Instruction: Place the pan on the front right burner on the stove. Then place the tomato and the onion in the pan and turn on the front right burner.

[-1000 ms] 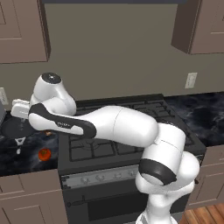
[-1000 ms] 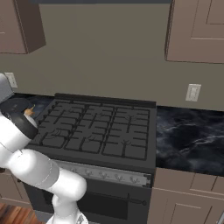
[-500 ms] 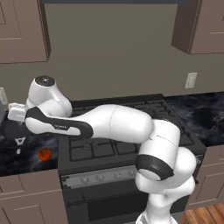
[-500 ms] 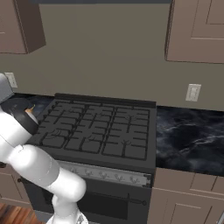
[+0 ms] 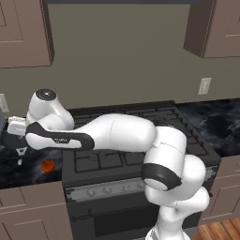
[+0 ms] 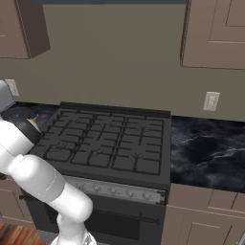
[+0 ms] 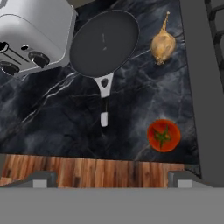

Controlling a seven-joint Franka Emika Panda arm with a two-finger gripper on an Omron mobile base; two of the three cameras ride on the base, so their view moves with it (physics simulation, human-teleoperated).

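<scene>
Hovering open-clawed [image 7: 109, 181] over the round dark frying pan [image 7: 104, 43], I might clip the silver toaster [image 7: 33, 35] touching it.

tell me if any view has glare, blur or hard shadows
Hand view: sharp and evenly lit, faint soft shadows beside the pan, onion and tomato, slight sheen on the toaster. Left base view: soft, tomato a blurry blob. Right base view: flat light on the stove, no glare.
</scene>
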